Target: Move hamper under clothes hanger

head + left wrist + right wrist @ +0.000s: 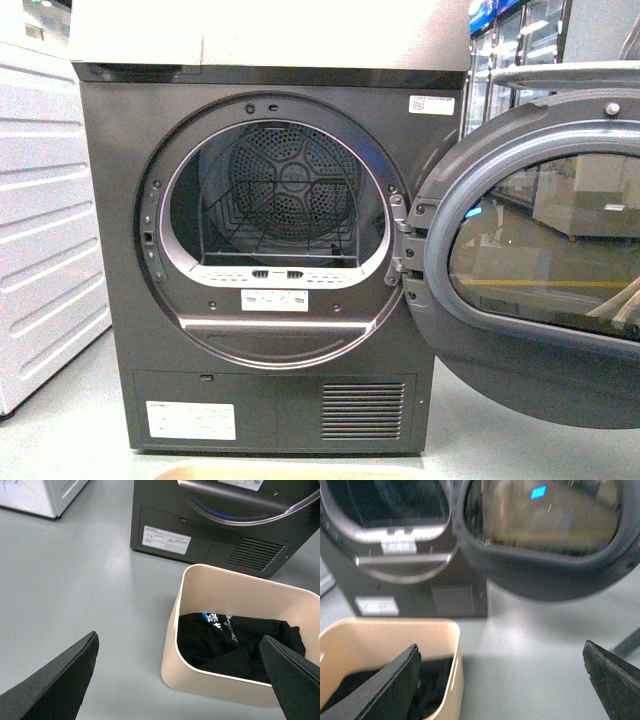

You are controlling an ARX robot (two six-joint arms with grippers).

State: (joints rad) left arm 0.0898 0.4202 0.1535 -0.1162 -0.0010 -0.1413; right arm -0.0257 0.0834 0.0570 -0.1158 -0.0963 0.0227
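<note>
- Dryer, dark grey, front-loading, with a round port (120, 300): fills most of the front view. The perforated metal drum is exposed. A vent grille and a white label sit on the lower panel.
- Door, dark grey, round, with a tinted window (530, 290): swung fully open on hinges at the right side of the port.
- Appliance, white, with a ribbed side panel (45, 230): stands to the left of the dryer.
- Floor, pale grey and smooth (75, 580): carries all items.
- Hamper, beige plastic, rectangular with rounded corners (235, 592): stands upright on the floor just in front of the dryer's lower panel, near the vent grille. The two are apart.
- Garment, black fabric with white and blue print (235, 642): lies crumpled inside the hamper, below the rim.
- Left gripper (177, 640): jaws spread wide, nothing held. It hovers above the hamper, with one finger over the garment and the other over bare floor.
- Right gripper (500, 647): jaws spread wide, nothing held. One finger is over the hamper (385, 640), the other over the floor.
</note>
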